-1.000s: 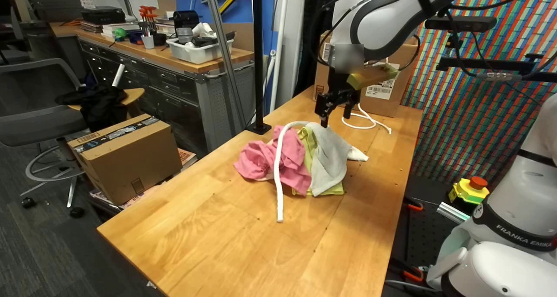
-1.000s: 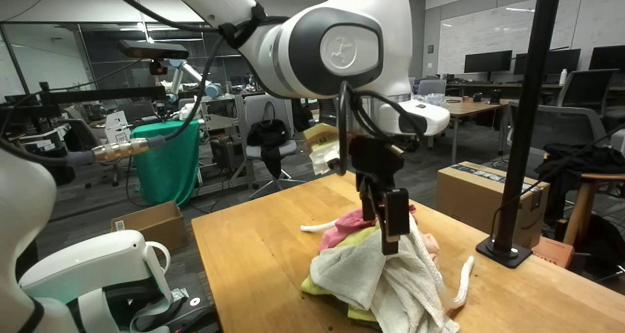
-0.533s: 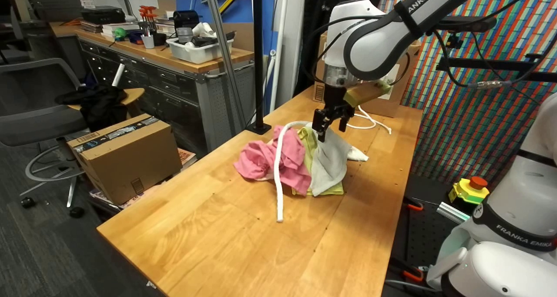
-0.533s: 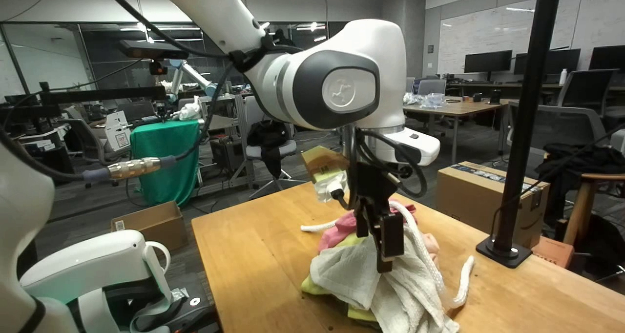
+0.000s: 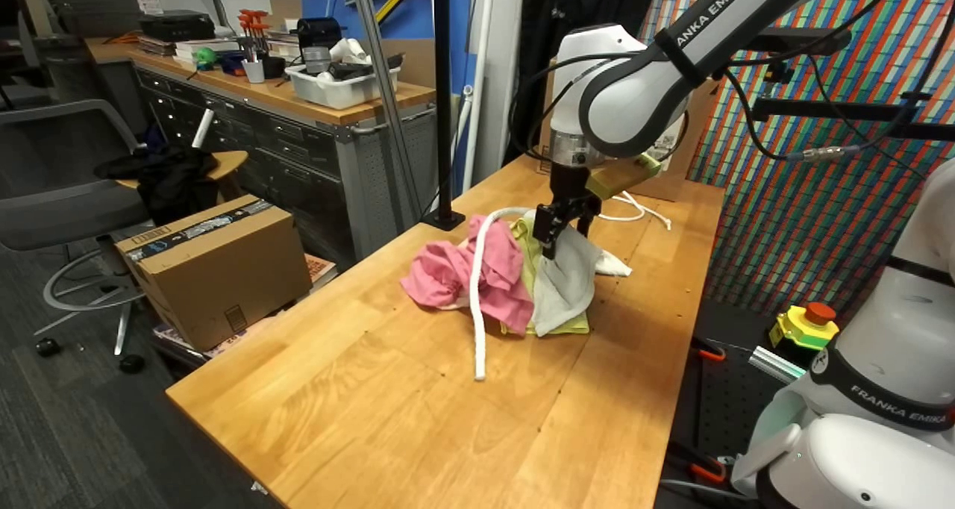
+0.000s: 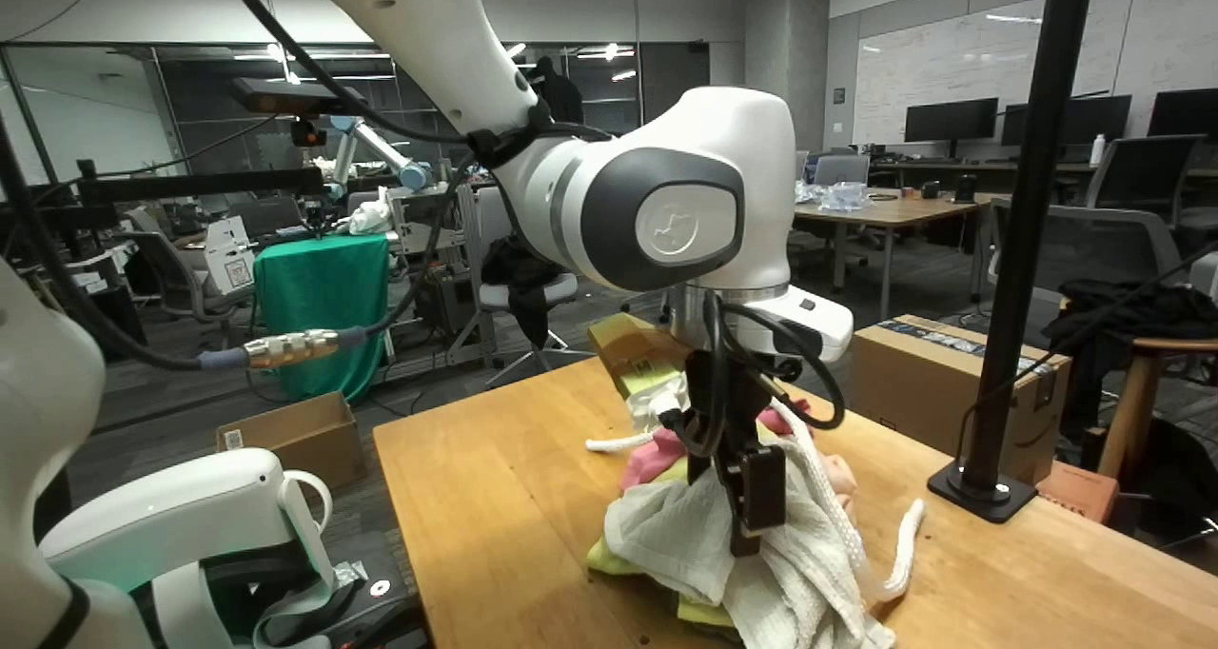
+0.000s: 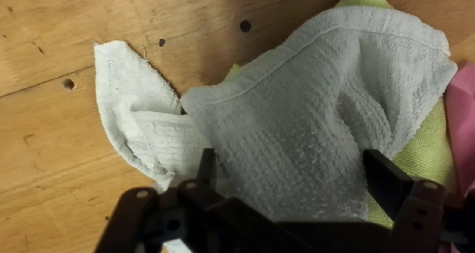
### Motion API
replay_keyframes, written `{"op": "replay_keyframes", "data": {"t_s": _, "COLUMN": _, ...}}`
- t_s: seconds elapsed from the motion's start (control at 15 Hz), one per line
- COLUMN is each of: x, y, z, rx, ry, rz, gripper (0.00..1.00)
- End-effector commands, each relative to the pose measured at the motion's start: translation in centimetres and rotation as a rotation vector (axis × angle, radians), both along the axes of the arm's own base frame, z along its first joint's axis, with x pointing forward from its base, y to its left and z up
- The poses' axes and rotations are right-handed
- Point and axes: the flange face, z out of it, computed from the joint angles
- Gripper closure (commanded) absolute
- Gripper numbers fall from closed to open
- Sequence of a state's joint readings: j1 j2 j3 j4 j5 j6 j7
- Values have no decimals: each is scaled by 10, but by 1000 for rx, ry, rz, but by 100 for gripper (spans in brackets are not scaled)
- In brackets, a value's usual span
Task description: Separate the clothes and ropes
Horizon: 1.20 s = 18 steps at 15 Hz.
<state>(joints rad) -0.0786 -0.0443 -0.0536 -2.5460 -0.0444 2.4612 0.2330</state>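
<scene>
Pointing downward, the gripper (image 7: 289, 160) hangs over the white cloth (image 7: 297, 115) with its fingers (image 7: 387, 180) spread wide. The jaws stand released: in the wrist view the cloth's folds show between and beyond the two fingers, loose and unpinched. Whether either finger touches the fabric cannot be told.

In both exterior views the robot arm (image 6: 666, 221) is bent. Its base (image 5: 888, 330) stands beside the table (image 5: 418, 419), and the forearm (image 5: 709, 24) slopes steeply from high up down to the rounded wrist joint (image 5: 634, 110), which sits over the cloths. Below that bend the last stretch drops nearly upright to the gripper, and a yellowish block (image 5: 619, 179) juts out at its side.

Beneath, the white cloth drapes over a yellow-green cloth (image 5: 576, 325) whose edges show from under it. A whiter flap (image 7: 122, 89) pokes out on one side; whether it belongs to the same cloth cannot be told. Just beside lies the pink cloth (image 5: 507, 285), crumpled, and a peach piece (image 6: 839, 478) shows past the white folds in an exterior view. A white rope (image 5: 476, 300) arches across the pink cloth and runs down to the table, where its end lies. A second rope (image 5: 643, 210) rests in a loose curve on the table, well apart from the cloths and near a cardboard box (image 5: 670, 183).
</scene>
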Motion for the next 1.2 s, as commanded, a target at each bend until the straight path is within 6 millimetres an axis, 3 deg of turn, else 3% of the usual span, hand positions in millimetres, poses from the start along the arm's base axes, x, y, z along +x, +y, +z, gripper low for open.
{"op": "replay_keyframes", "data": {"t_s": 0.0, "x": 7, "y": 2, "z": 1, "rx": 24, "ry": -20, "rz": 28, "gripper": 28}}
{"op": "replay_keyframes", "data": {"t_s": 0.53, "x": 0, "y": 4, "z": 9, "rx": 38, "ry": -24, "rz": 51, "gripper": 89}}
{"op": "replay_keyframes", "data": {"t_s": 0.8, "x": -5, "y": 10, "z": 25, "rx": 40, "ry": -50, "rz": 74, "gripper": 100}}
{"op": "replay_keyframes", "data": {"t_s": 1.13, "x": -15, "y": 22, "z": 74, "rx": 64, "ry": -144, "rz": 120, "gripper": 96}}
